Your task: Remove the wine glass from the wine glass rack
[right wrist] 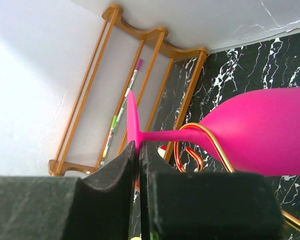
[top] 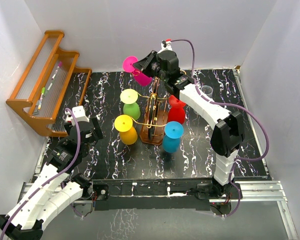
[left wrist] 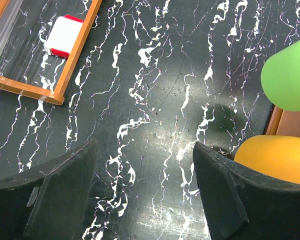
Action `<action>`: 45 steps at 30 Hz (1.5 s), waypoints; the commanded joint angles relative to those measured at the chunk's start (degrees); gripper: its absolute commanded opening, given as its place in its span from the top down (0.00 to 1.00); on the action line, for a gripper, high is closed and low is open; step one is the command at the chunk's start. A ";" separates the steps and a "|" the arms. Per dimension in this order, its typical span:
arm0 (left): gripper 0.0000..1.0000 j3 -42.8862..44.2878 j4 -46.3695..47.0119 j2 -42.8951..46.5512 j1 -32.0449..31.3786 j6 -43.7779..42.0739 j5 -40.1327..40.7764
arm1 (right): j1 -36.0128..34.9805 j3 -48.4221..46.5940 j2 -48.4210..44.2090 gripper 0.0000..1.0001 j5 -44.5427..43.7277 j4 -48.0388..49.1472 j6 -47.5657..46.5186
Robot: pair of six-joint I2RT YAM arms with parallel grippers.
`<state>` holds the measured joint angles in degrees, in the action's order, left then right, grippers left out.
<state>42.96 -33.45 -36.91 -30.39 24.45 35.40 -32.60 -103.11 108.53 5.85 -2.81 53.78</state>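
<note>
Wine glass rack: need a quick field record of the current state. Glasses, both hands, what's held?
rack: wine glass rack, upright, mid-table
pink wine glass: tipped sideways at the rack's top, stem inside a gold wire arm
other glasses: green wine glass, yellow wine glass, red wine glass, blue wine glass, all foot up around the rack
right hand: shut on the pink wine glass's foot
left hand: open, empty, over the table beside the yellow wine glass
status: pink wine glass not yet clear of the rack

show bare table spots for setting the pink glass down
Bare marble: between the blue glass and the right arm, and the near strip in front of the rack. Crowded: around the rack, and under the left arm by the wooden shelf.
</note>
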 commanded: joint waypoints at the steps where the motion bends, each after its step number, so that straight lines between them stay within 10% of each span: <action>1: 0.24 -0.59 0.12 0.35 -0.05 -0.21 1.17 | 0.20 -0.11 -1.92 0.93 -2.80 3.59 -1.35; 45: 0.24 -0.61 0.05 0.44 -0.02 -0.21 0.91 | 0.68 4.23 -5.70 0.93 -10.80 5.17 -2.89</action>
<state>42.96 -33.45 -36.75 -30.39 24.45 35.40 -32.14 -95.48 102.83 -2.28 -1.85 51.68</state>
